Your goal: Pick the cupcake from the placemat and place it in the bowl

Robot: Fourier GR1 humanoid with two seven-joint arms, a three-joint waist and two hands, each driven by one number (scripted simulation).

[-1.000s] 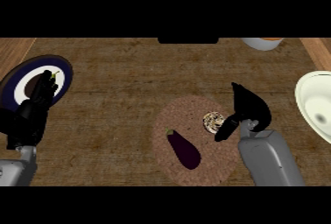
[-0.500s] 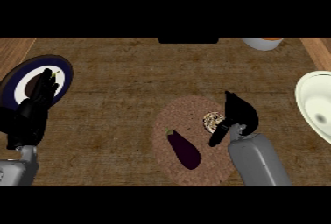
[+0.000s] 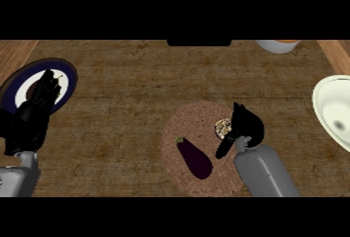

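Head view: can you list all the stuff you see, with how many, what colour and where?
counter: one, brown wood, fills the view
placemat: one, brown woven, oval, centre
cupcake: one, pale speckled, on the placemat's right part, beside the right robot hand
eggplant: one, dark purple, on the placemat, left of the cupcake and nearer the robot
plate: one, dark blue with white middle, far left
bowl: one, cream, right edge, partly cut off
cup: one, white, top edge, cut off
left robot hand: black, closed, over the plate's edge
right robot hand: black, open, at the cupcake

Placemat (image 3: 198, 152) coarse woven fibre, matt; counter (image 3: 137, 74) grained wood; eggplant (image 3: 195, 159) smooth, glossy; bowl (image 3: 335, 115) glazed.
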